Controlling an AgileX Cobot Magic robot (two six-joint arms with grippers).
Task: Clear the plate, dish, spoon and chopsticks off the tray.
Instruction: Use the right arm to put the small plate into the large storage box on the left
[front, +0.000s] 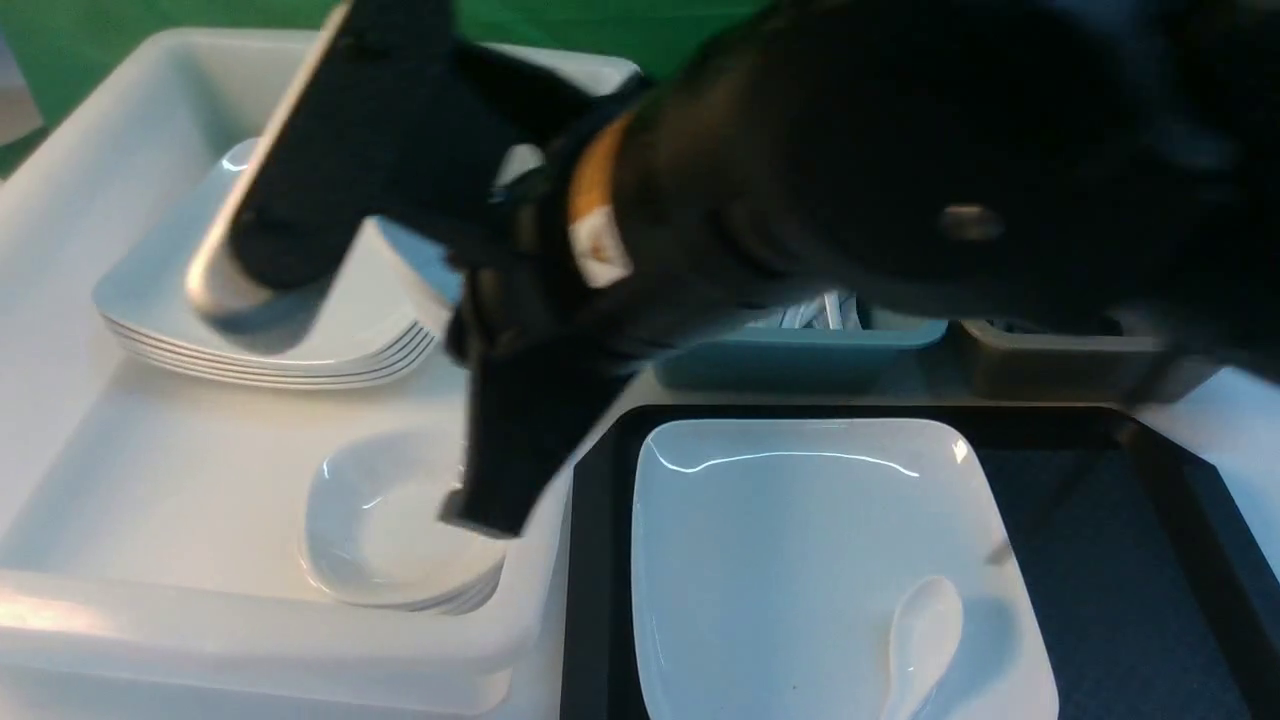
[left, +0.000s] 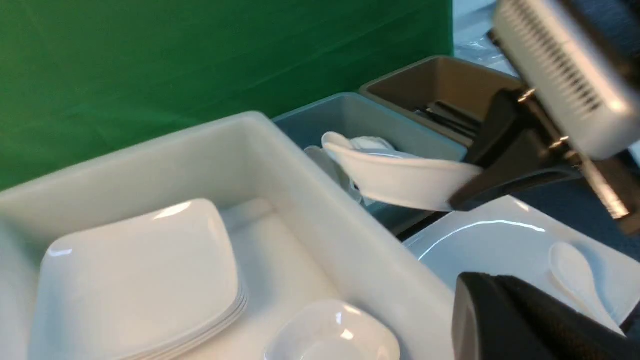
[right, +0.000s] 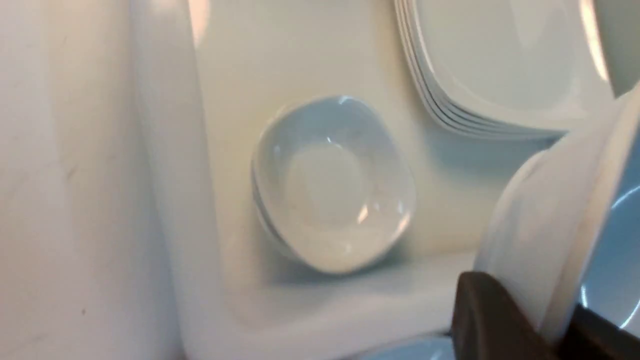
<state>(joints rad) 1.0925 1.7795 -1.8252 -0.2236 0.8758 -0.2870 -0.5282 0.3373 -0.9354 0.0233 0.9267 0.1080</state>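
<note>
Left gripper: both dark fingers show, shut together, in the left wrist view. It holds nothing.

Far left, white tub. A stack of large plates sits toward its back. A stack of small dishes sits at its near right corner.

Right arm reaches across from the right, over the tub's right side. Right gripper is clamped on the rim of the dish. The dish is tilted and held in the air near the tub's right wall, clear of the small-dish stack below.

Next right, at the back, teal bin with white pieces inside.

In front of it, the tray. The plate lies flat on the tray's left part. The spoon rests in the plate's near right corner.

Back right, brown bin, touching the teal one.
</note>
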